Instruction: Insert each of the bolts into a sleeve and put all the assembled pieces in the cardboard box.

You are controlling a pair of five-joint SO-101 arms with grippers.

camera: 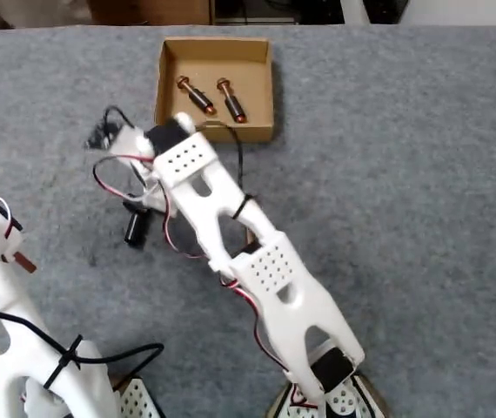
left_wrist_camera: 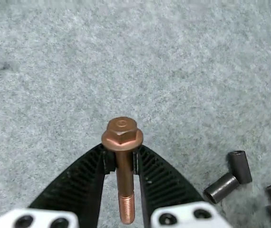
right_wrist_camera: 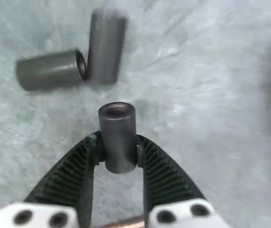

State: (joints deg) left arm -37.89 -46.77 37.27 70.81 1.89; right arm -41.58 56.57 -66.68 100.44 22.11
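Note:
My left gripper [left_wrist_camera: 122, 159] is shut on the shank of a copper bolt [left_wrist_camera: 122, 135], its hex head pointing away from the wrist, above bare carpet. In the high view this bolt [camera: 23, 259] sticks out of the left arm at the lower left. My right gripper [right_wrist_camera: 118, 148] is shut on a dark sleeve [right_wrist_camera: 117, 133], its open end up. Just beyond it two loose sleeves [right_wrist_camera: 50, 70] [right_wrist_camera: 106, 47] lie touching on the carpet; they also appear in the left wrist view [left_wrist_camera: 228, 178]. The cardboard box [camera: 168, 87] at the back holds two assembled pieces [camera: 196, 94] [camera: 231, 98].
The right arm [camera: 265, 261] stretches diagonally from the front middle toward the box's near left corner, with red and black cables looping beside it. A copper piece [right_wrist_camera: 126, 222] peeks out under the right gripper's base. Grey carpet [camera: 405, 192] covers the table.

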